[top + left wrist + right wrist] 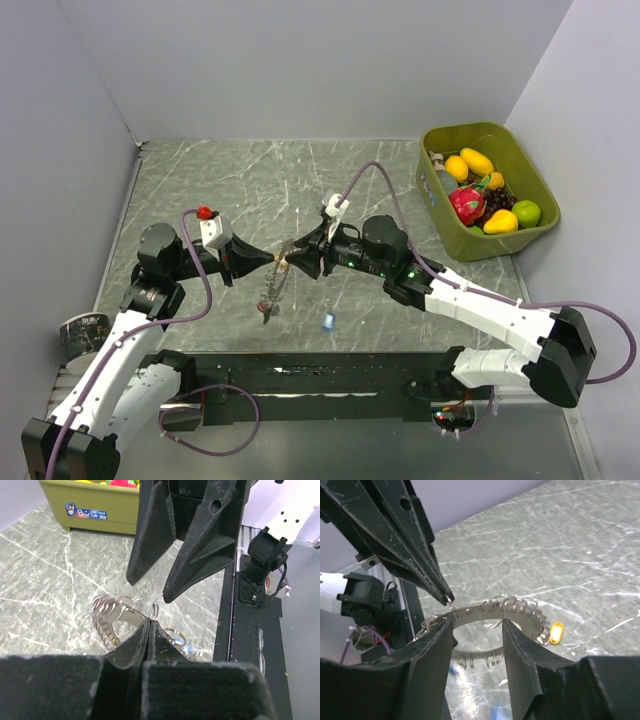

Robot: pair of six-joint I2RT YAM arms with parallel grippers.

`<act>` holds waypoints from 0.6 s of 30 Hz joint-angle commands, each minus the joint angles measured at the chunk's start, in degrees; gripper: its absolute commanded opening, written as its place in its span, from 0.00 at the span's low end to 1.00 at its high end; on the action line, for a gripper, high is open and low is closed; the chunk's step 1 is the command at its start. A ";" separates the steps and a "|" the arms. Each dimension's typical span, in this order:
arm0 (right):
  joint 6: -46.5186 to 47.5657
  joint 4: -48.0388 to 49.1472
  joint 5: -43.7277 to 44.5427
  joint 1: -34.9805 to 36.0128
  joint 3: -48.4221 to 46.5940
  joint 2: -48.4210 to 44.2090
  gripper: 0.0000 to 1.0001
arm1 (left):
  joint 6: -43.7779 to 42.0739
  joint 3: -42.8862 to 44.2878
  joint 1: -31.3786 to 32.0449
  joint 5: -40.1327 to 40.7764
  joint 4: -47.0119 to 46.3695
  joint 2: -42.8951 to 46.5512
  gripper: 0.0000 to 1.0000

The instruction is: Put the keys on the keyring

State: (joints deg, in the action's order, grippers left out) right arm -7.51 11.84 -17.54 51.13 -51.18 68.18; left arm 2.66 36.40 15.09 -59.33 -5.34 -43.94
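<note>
Closure of the left gripper (268, 260) is complete: in its own wrist view the two dark fingers are pressed flat together, and a thin wire loop is pinched at their tips. From that pinch the keyring (275, 285) is hung above the table (200, 180), just left of the frame's centre. In the top view it is seen nearly edge-on, with its long axis slanted from upper right at the fingertips down to lower left. A yellow-tagged key (555, 631) is seen against the ring's far arc in the right wrist view. A blue-tagged key (327, 322) is seen lower right of the ring and apart from it. The right gripper (292, 262) is held wide apart, tip to tip with the left, and the ring's arc passes across the gap between its fingers; whether they touch the wire cannot be told. Bare marbled surface lies above and to the left of both grippers, bounded by grey walls. A green bin (465, 128) of fruit stands at the upper right, well apart.
</note>
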 commanded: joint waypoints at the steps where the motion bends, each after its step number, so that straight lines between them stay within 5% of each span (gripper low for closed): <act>1: 1.44 0.91 4.00 -0.77 0.64 -2.18 0.53 | -0.02 0.69 0.20 -1.14 -3.01 0.96 0.01; 12: -3.21 -5.15 9.36 -6.75 8.72 -6.39 0.57 | -2.04 2.18 0.20 5.01 1.65 0.61 0.01; 18: -4.70 -20.25 14.37 -6.93 8.55 -7.36 0.59 | -3.97 2.71 0.20 6.95 3.15 0.26 0.01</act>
State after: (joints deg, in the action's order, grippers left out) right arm -10.48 0.75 -7.60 44.31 -41.65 62.11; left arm 1.30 36.40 15.09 -54.22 -1.26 -43.99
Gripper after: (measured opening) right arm 0.581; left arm 0.021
